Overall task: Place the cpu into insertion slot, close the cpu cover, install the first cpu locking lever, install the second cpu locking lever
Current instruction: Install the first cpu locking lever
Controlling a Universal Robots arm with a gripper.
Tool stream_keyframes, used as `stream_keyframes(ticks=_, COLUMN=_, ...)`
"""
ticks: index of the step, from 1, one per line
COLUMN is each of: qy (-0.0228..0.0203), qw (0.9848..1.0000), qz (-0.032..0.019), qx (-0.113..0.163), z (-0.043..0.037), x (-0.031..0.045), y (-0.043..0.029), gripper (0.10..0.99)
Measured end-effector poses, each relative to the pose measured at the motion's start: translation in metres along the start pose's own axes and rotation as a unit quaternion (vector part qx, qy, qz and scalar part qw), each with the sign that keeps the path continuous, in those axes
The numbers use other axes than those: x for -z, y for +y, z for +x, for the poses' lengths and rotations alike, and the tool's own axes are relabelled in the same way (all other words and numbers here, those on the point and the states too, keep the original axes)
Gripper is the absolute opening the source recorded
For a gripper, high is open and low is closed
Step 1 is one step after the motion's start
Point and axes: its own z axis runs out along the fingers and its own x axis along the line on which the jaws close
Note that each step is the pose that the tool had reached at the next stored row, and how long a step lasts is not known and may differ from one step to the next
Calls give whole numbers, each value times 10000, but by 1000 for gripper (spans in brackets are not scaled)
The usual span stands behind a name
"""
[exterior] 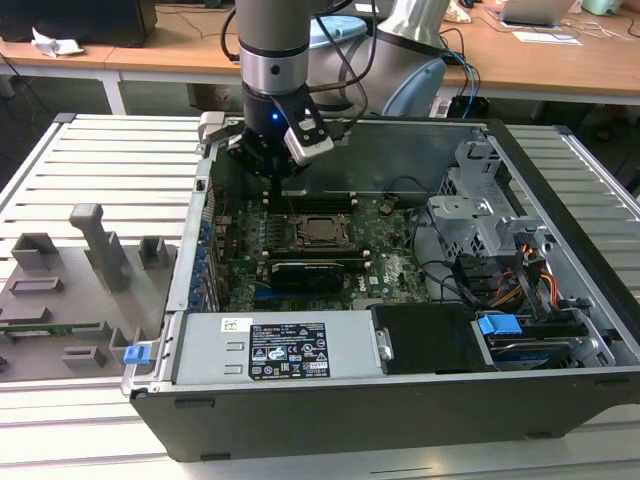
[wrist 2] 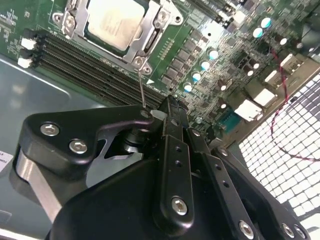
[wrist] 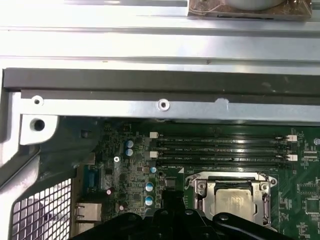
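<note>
The cpu (wrist 2: 114, 20) lies flat in the insertion slot (exterior: 320, 231) on the green board, its pale metal face up. The cpu cover (wrist 2: 152, 39) is folded down as a silver frame around it, also seen as the frame (wrist: 201, 187) around the cpu (wrist: 234, 204) in the first wrist view. A thin wire locking lever (wrist 2: 141, 90) rises from the socket's corner up to my fingertips. My gripper (wrist 2: 170, 102) is shut on the lever's free end, hovering above the board's back edge (exterior: 273, 172), beside the socket.
Memory slots (wrist: 220, 150) run between the socket and the case's back wall (wrist: 160, 80). A black card (exterior: 315, 270), the power supply (exterior: 280, 350), a drive cage (exterior: 480, 215) and cables crowd the case. Grey fixtures (exterior: 90, 250) stand on the exterior view's left.
</note>
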Motion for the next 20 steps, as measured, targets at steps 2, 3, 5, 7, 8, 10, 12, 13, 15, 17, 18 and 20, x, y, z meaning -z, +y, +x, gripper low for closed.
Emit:
stream_keyframes(ticks=2, qy=-1, qw=10000, qz=-1, qx=1, z=0, x=-9, y=35, gripper=106)
stream_keyframes(ticks=3, qy=0, qw=10000, qz=-1, qx=0, z=0, x=-12, y=46, gripper=106)
stream_keyframes(ticks=5, qy=0, qw=10000, qz=-1, qx=0, z=0, x=-17, y=61, gripper=106)
stream_keyframes(ticks=7, qy=0, qw=10000, qz=-1, qx=1, z=-10, x=-20, y=69, gripper=106)
stream_keyframes(ticks=8, qy=0, qw=10000, qz=0, qx=0, z=-25, x=-22, y=72, gripper=106)
stream_keyframes(ticks=10, qy=0, qw=10000, qz=2, qx=1, z=-81, x=-26, y=80, gripper=106)
stream_keyframes(ticks=12, qy=0, qw=10000, qz=4, qx=0, z=-124, x=-29, y=84, gripper=106)
stream_keyframes(ticks=13, qy=0, qw=10000, qz=7, qx=0, z=-172, x=-33, y=86, gripper=106)
stream_keyframes(ticks=15, qy=0, qw=10000, qz=14, qx=1, z=-228, x=-40, y=89, gripper=106)
stream_keyframes(ticks=17, qy=0, qw=10000, qz=24, qx=0, z=-293, x=-51, y=91, gripper=106)
stream_keyframes(ticks=18, qy=0, qw=10000, qz=24, qx=0, z=-317, x=-56, y=90, gripper=106)
stream_keyframes(ticks=20, qy=0, qw=10000, qz=25, qx=0, z=-361, x=-66, y=88, gripper=106)
